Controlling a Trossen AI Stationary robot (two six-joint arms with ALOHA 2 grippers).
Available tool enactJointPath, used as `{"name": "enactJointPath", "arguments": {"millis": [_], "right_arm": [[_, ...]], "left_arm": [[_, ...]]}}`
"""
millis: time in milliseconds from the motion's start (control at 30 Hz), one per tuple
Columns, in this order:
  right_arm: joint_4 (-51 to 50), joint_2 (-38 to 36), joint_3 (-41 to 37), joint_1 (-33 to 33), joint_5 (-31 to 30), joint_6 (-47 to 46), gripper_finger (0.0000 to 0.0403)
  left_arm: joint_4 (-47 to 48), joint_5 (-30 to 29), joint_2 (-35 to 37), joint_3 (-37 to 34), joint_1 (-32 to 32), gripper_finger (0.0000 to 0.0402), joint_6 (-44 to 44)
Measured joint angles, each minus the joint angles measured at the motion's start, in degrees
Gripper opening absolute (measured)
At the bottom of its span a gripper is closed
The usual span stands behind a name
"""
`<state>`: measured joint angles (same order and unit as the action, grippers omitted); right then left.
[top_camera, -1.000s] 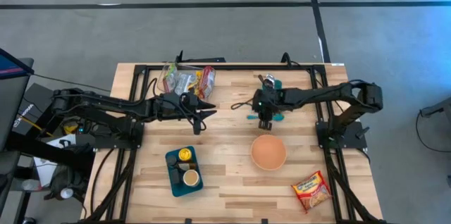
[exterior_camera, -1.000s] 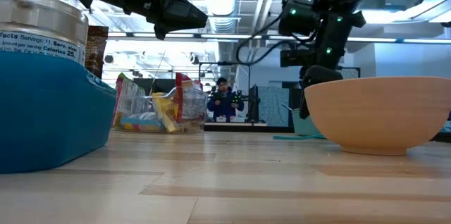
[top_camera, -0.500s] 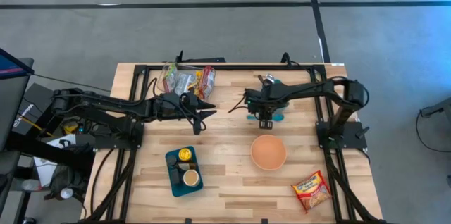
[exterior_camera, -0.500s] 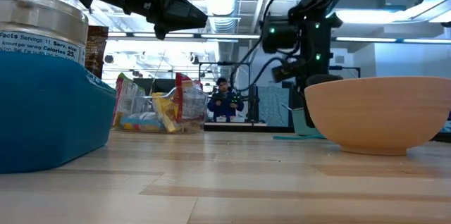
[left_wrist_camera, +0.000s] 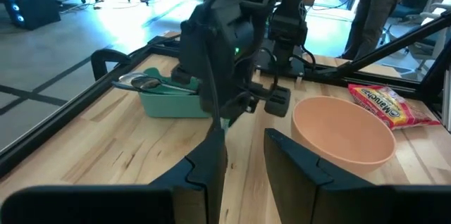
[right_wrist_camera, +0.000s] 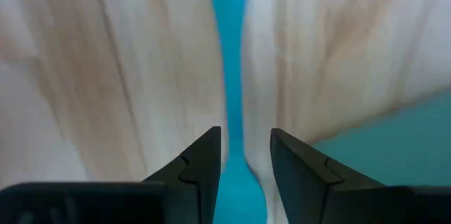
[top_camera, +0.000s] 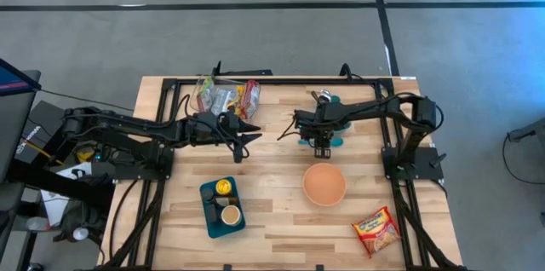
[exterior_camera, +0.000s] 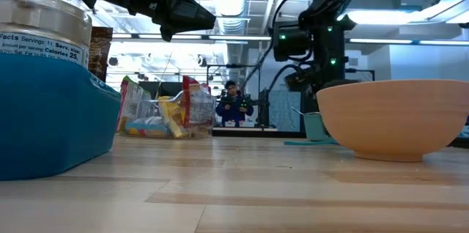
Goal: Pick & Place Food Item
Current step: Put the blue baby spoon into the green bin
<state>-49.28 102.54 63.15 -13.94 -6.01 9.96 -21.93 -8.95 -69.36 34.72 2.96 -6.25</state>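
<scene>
Near the worktop's (top_camera: 272, 220) front right corner lay the noodle packet (top_camera: 375, 229), red and yellow, flat, its long axis askew to the edge. My right jaws hung narrowly parted over a teal strip (right_wrist_camera: 227, 55) running lengthwise between them, holding nothing; my left jaws likewise, mid-worktop.

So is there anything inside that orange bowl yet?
No, the high view shows the orange bowl empty, only its bare inside visible.

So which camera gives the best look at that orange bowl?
The left wrist view: the orange bowl shows whole, with its empty inside. The high view shows it small from above; the low view only its side; the right wrist view misses it.
</scene>
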Motion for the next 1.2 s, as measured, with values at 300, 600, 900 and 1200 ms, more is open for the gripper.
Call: {"name": "enactJointPath", "arguments": {"millis": [300, 600, 900, 1200], "right_arm": [[-2.80, -0.28, 0.00, -3.07, -2.06, -1.59, 0.0117], [-3.43, -3.14, 0.00, -2.42, -2.05, -1.60, 0.0117], [-2.66, -6.88, 0.00, 1.97, -1.35, -0.52, 0.0117], [-2.48, -1.71, -0.02, 2.21, -0.47, -0.94, 0.0117]], "left_arm": [[-0.08, 0.00, 0.00, 0.00, 0.00, 0.0094, 0.01], [0.00, 0.02, 0.00, 0.00, 0.02, 0.0094, -0.01], [-0.11, 0.02, 0.00, 0.00, 0.00, 0.0094, -0.01], [-0.09, 0.00, 0.00, 0.00, 0.02, 0.0094, 0.01]]}}
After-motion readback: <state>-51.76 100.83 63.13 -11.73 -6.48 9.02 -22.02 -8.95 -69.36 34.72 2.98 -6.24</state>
